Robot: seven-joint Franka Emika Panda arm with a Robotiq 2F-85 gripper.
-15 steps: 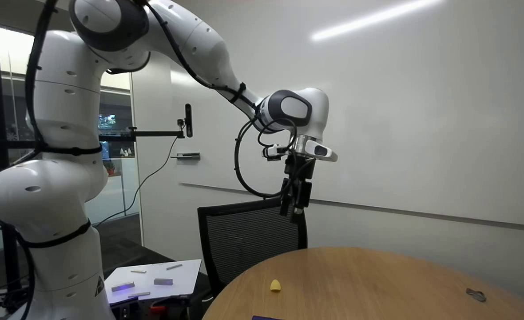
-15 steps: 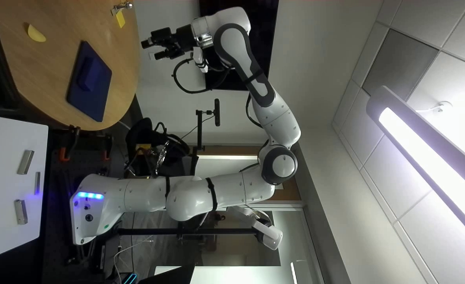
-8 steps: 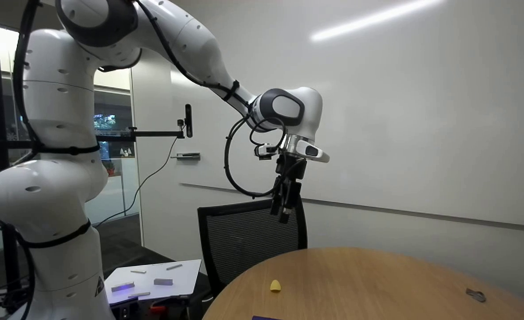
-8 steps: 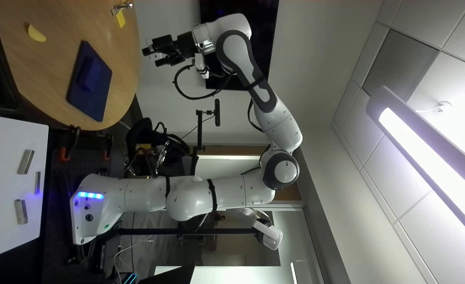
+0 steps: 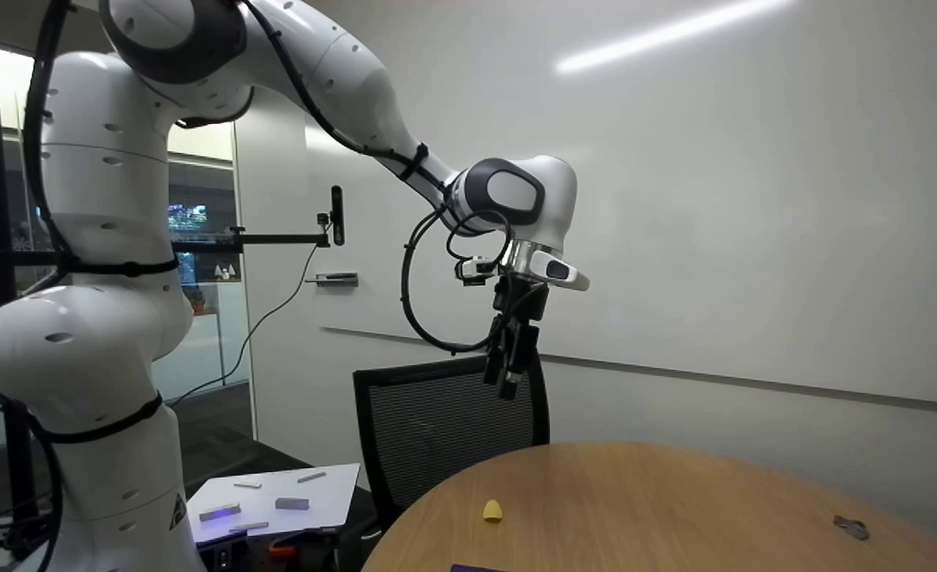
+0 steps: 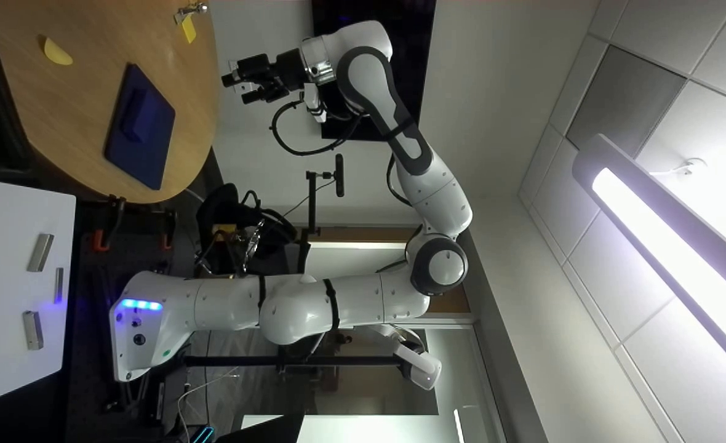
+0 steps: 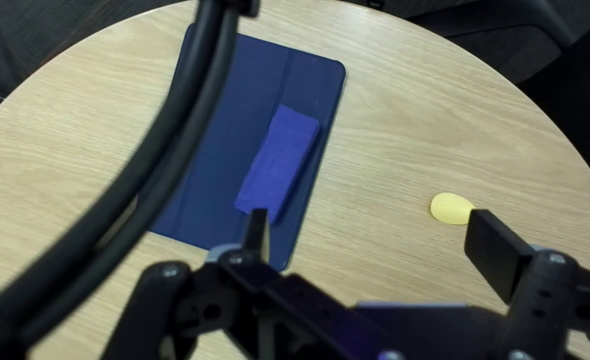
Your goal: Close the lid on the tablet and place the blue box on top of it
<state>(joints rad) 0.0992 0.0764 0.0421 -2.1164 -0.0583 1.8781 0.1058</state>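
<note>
The tablet is a flat dark navy slab with its cover lying flat, on the round table in an exterior view [image 6: 149, 157] and in the wrist view [image 7: 250, 90]. Only its edge [image 5: 472, 568] shows at the bottom of an exterior view. The blue box [image 6: 140, 115] lies flat on top of the tablet, near one long edge in the wrist view [image 7: 280, 160]. My gripper [image 7: 369, 220] is open and empty, its fingers wide apart. It hangs well above the table in both exterior views [image 5: 500, 385] [image 6: 239, 89], apart from box and tablet. A cable hides part of the tablet in the wrist view.
The round wooden table [image 5: 635, 508] also bears a small yellow piece [image 7: 451, 208]. A metal object [image 6: 186, 12] and a yellow tag [image 6: 187, 28] lie near its edge. A black chair [image 5: 453, 429] stands beside it. A white board with metal bars [image 6: 6, 369] lies near the base.
Over the first half second the arm and open gripper shifted slightly, leftward in one exterior view and a little downward in the other exterior view. Since then nothing has moved. Box and tablet stayed put.
</note>
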